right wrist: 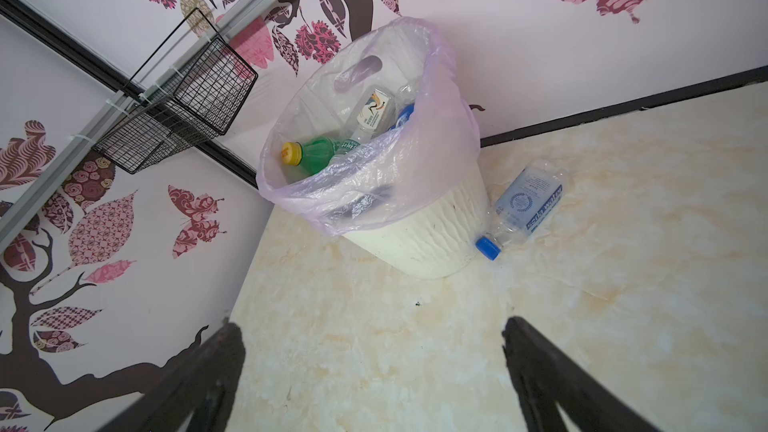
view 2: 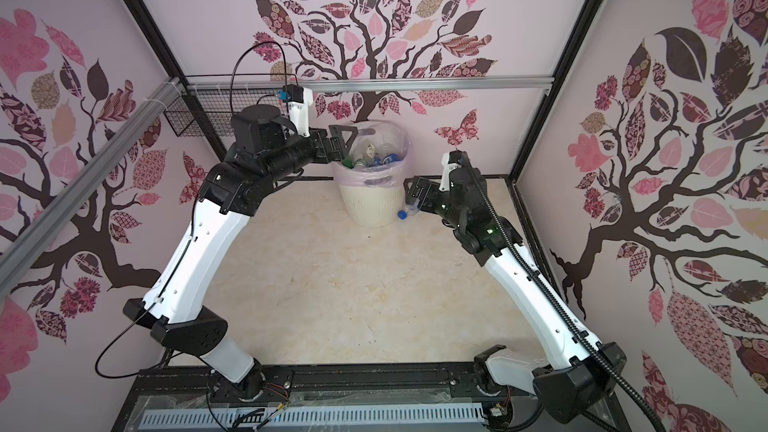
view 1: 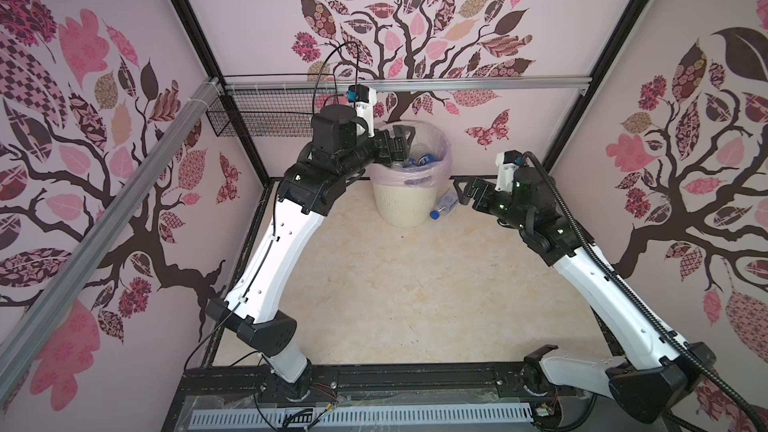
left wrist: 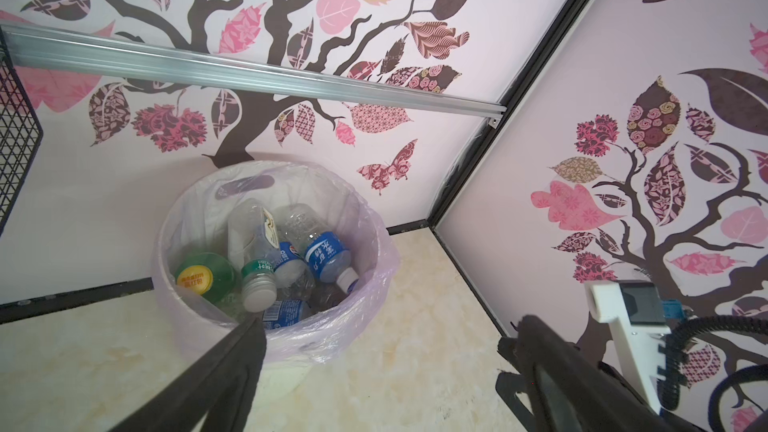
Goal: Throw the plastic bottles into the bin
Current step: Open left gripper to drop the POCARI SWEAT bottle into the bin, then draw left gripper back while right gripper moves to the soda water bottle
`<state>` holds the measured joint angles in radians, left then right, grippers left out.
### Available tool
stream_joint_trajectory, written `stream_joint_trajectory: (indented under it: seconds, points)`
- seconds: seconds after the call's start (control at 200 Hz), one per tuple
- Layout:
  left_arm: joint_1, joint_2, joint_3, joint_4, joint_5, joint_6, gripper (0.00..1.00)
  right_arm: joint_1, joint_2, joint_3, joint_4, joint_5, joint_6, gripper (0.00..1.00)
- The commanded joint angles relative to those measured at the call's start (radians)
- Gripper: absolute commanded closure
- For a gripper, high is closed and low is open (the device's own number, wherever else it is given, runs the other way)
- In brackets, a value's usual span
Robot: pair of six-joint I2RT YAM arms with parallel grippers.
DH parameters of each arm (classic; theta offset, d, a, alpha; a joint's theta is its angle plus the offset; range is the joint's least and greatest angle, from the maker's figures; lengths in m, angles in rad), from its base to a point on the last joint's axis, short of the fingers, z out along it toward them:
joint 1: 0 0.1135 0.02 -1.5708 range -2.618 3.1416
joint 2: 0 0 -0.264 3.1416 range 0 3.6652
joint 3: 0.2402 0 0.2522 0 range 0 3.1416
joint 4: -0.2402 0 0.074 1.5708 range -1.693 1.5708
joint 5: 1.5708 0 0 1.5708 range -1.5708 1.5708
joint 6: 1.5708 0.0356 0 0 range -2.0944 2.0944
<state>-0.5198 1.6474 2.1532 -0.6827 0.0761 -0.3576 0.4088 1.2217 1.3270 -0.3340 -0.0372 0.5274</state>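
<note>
**A:** While most of the plastic bottles (left wrist: 291, 259) lie heaped inside the bin (view 1: 399, 209), does any lie outside it?

**B:** One does. A clear bottle with a blue cap (right wrist: 521, 207) lies on its side on the table (view 1: 374, 284), against the foot of the bin on the right arm's side.

**A:** What shows in the heap?

**B:** A green bottle with a yellow cap (right wrist: 316, 151) rests against the pink bag liner (right wrist: 374, 184). Beside it are a clear bottle with a white cap (left wrist: 259, 292) and several with blue labels.

**A:** And the grippers?

**B:** The left gripper (view 1: 402, 143) hangs high in front of the bin, short of its rim, jaws wide apart with nothing between them. The right gripper (view 1: 459, 191) hovers lower, well clear of the lying bottle, jaws also spread and empty. It does not touch that bottle.

**A:** Anything farther out?

**B:** A black wire basket (right wrist: 178, 105) hangs from the metal rail (left wrist: 249, 72) in the far left corner, apart from the bin.
</note>
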Motion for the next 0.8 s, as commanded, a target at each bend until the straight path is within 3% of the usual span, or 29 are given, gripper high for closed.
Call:
stream_joint_trajectory:
  seconds: [0.0, 0.19, 0.51, 0.795]
  points:
    - [-0.003, -0.007, -0.084, -0.004, 0.010, 0.027, 0.03, -0.010, -0.025, 0.002, -0.022, 0.011, 0.017, 0.00]
    - [-0.006, -0.074, -0.205, -0.010, 0.001, 0.070, 0.03, -0.074, -0.008, -0.034, -0.013, -0.003, 0.052, 0.00]
    - [-0.040, -0.194, -0.499, 0.045, 0.007, 0.113, 0.03, -0.154, 0.126, -0.107, 0.031, 0.082, 0.083, 0.00]
    - [-0.112, -0.248, -0.763, 0.167, 0.007, 0.096, 0.03, -0.281, 0.423, -0.094, 0.136, -0.013, 0.109, 0.00]
